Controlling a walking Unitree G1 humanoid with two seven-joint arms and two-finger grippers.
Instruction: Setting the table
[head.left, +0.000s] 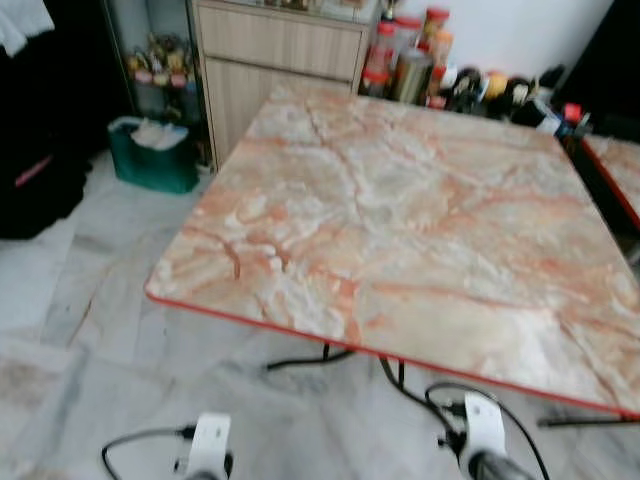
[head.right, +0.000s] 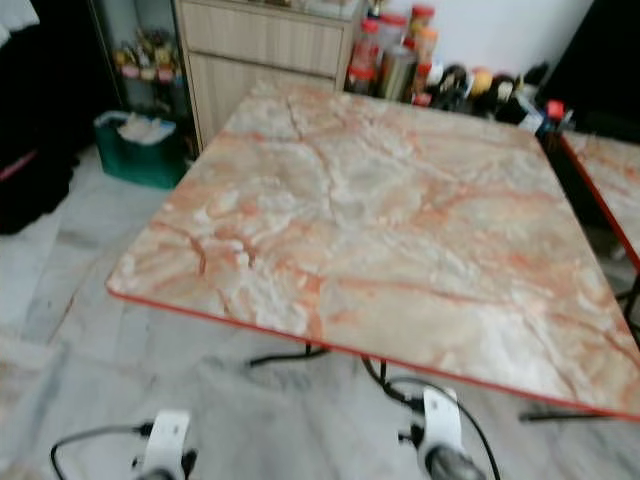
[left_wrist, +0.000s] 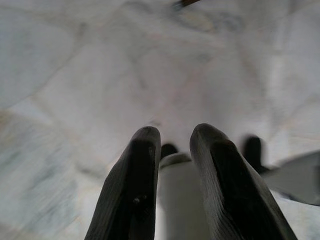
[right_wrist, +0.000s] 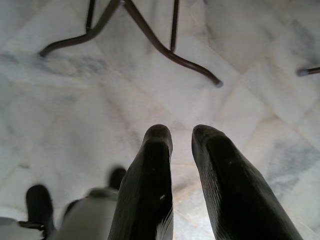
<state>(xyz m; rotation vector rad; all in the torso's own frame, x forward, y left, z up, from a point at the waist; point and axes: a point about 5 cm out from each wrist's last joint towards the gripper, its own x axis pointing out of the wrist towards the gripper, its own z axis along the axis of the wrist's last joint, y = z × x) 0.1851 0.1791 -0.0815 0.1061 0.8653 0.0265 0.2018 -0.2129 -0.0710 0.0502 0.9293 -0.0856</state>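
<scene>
Left eye view: table (head.left: 420, 210) bare at frame centre; left gripper (left_wrist: 175, 142) and right gripper (right_wrist: 181, 140) narrowly parted, empty, hanging low; fetch tableware before approaching.

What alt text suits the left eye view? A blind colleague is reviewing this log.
A bare pink-and-orange marbled table with a red edge stands on pale marble floor. Bottles and jars crowd behind it beside a wooden cabinet, with a green bin at left.
</scene>
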